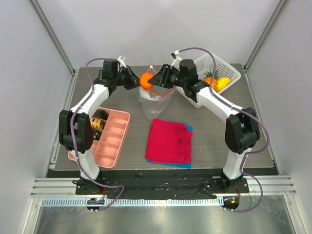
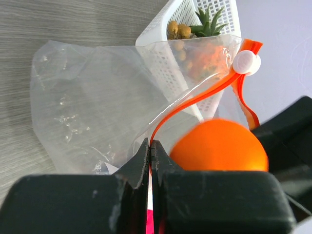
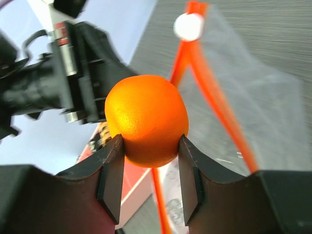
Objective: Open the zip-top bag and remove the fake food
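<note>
The clear zip-top bag (image 1: 157, 101) hangs open above the table centre, its orange-red zip strip (image 2: 195, 100) spread with a white slider (image 2: 246, 62). My left gripper (image 1: 135, 81) is shut on the bag's zip strip at its left rim, seen pinched in the left wrist view (image 2: 151, 146). My right gripper (image 1: 152, 80) is shut on an orange toy fruit (image 3: 146, 119), held just above the bag's mouth; the fruit also shows in the top view (image 1: 146, 80) and the left wrist view (image 2: 219, 146). A toy pineapple (image 1: 210, 76) and a yellow fruit (image 1: 223, 83) lie in the white basket.
The white mesh basket (image 1: 229, 68) stands at the back right. A pink divided tray (image 1: 113, 139) with dark ringed pieces (image 1: 99, 122) lies at the left. A red cloth (image 1: 169, 141) over a blue one lies in front of the bag.
</note>
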Available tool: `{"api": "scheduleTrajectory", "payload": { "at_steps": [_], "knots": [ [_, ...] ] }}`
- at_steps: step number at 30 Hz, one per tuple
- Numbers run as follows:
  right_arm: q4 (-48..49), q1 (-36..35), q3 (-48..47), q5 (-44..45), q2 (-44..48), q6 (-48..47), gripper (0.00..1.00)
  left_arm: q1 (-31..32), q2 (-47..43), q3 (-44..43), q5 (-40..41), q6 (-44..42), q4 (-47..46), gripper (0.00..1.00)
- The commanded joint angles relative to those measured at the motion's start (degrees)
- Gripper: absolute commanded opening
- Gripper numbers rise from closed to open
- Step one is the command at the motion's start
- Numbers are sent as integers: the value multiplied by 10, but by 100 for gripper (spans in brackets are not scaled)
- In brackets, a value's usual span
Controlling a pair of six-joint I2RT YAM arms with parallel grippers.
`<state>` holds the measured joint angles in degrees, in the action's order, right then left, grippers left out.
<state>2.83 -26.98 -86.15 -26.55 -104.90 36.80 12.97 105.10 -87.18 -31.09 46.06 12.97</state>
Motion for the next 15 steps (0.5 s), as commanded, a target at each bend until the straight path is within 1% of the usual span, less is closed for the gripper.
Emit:
{"api": "scheduleTrajectory", "payload": {
  "at_steps": [1,3,4,9,11,12,13,14,15],
  "knots": [
    [105,-21,-24,-80,19,61,1,-1,-4,-15,-18,3,-28,0],
    [149,-21,-24,-94,15,108,1,-1,-3,-15,-16,3,-27,0],
    [171,-21,-30,-103,14,116,1,-1,-5,-15,-15,3,-28,0],
    [218,-5,-96,-121,-6,188,2,-6,-3,-18,-12,3,-27,0],
    [211,5,-116,-117,-5,189,1,-10,-5,-19,-11,3,-25,0],
    [172,19,-120,-111,0,179,1,-12,-7,-22,-7,2,-25,0],
    [138,26,-123,-99,12,140,1,-17,-9,-23,-3,1,-23,0],
    [98,35,-127,-62,21,107,1,-20,-10,-26,1,-2,-21,0],
    [9,51,-130,-40,28,75,1,-22,-9,-33,9,-2,-20,0]
  ]
}}
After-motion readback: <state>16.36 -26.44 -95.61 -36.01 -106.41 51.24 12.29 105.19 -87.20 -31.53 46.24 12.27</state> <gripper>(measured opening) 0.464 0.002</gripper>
